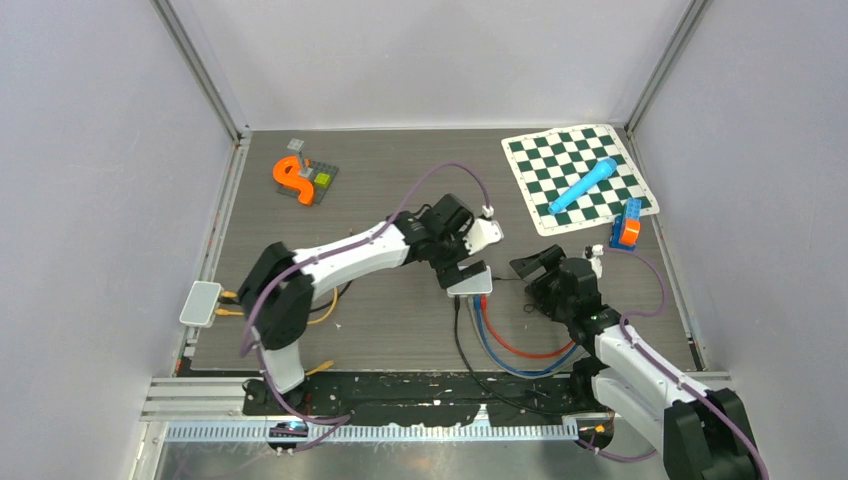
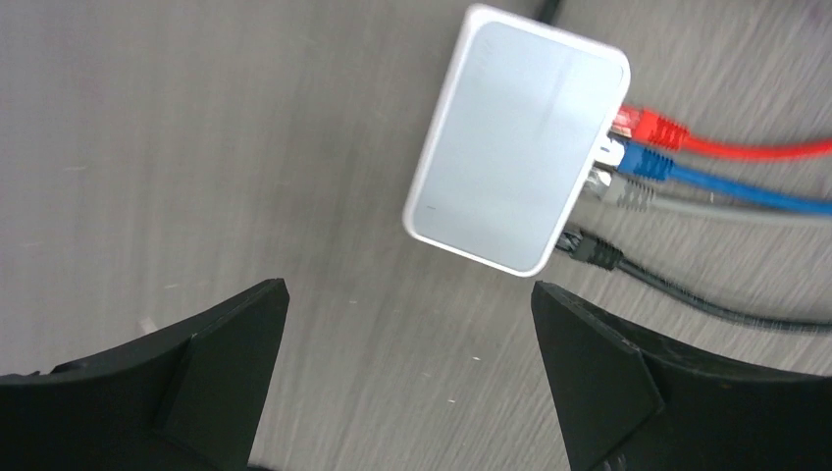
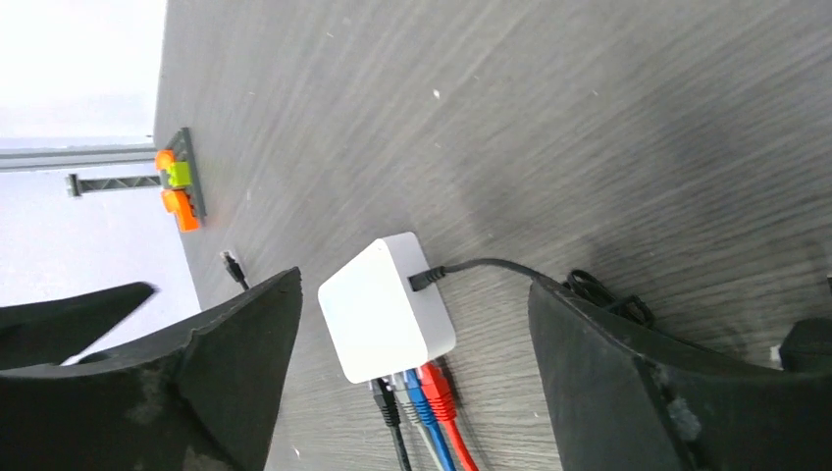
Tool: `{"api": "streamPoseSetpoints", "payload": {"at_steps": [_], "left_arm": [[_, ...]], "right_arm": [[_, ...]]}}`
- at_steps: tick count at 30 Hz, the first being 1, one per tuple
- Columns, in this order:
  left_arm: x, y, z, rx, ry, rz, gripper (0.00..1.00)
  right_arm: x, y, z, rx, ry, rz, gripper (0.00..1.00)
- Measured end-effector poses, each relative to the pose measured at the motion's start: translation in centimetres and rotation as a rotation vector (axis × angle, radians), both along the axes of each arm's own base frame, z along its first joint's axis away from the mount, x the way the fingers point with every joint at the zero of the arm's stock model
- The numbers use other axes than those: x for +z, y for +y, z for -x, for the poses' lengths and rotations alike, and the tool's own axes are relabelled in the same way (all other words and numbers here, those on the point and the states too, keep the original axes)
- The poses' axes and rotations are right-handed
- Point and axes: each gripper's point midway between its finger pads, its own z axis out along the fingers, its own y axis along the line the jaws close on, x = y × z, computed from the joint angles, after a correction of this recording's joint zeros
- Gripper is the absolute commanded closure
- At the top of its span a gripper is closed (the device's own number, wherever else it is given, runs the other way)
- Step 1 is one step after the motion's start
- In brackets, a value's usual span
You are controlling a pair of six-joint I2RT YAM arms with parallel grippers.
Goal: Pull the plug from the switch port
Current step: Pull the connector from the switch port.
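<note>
The dark wood-grain counter (image 1: 400, 330) carries everything. The left pincer (image 2: 409, 289) hangs spread wide and empty, with the white network switch (image 2: 520, 142) just ahead of its tips. The right pincer (image 3: 414, 285) is also spread and empty, the switch lying beyond the gap, untouched. The red plug (image 2: 652, 126), blue plug (image 2: 643, 162), grey plug (image 2: 623, 191) and black plug (image 2: 589, 250) sit side by side in its ports. A tiny mark on the lid is too small to read.

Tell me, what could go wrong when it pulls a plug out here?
The row of red, blue, grey and black plugs sits tightly side by side, so a grab could pinch two at once. The small white plastic switch box lies unheld, so a pull might just drag it along.
</note>
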Motion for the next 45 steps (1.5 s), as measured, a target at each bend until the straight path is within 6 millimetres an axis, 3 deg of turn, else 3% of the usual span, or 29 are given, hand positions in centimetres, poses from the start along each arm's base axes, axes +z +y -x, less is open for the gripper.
{"api": "streamPoseSetpoints", "payload": {"at_steps": [5,8,12,16,23,28,37,45], "left_arm": [[8.1,0.1,-2.1,0.132,-0.176,0.261,0.00],[11.3,0.3,-3.9,0.218,-0.211,0.393,0.00],[12.5,1.1,-5.5,0.332,-0.195,0.512,0.00],[12.3,2.9,-5.0,0.405,-0.192,0.604,0.00],[16.6,2.7,-4.6,0.403,-0.246,0.764,0.01],[16.9,1.2,-3.9,0.299,-0.231,0.796,0.01],[11.8,-2.0,-2.9,0.103,-0.114,0.649,0.00],[13.5,-2.1,-2.5,0.146,-0.086,0.690,0.00]], "right_arm": [[2.6,-0.8,-0.4,-0.016,-0.108,0.023,0.04],[3.6,-1.6,-0.2,-0.047,-0.139,0.020,0.05],[5.8,-2.2,-0.1,-0.094,-0.225,-0.030,0.04],[6.6,-3.1,0.2,-0.137,-0.256,-0.031,0.04],[8.8,-4.3,0.2,-0.144,-0.240,0.092,0.04],[9.0,-4.4,0.0,-0.142,-0.231,0.115,0.03],[6.3,-3.5,0.4,-0.126,-0.132,0.064,0.00],[5.0,-3.1,0.8,-0.113,-0.088,0.044,0.00]]}}
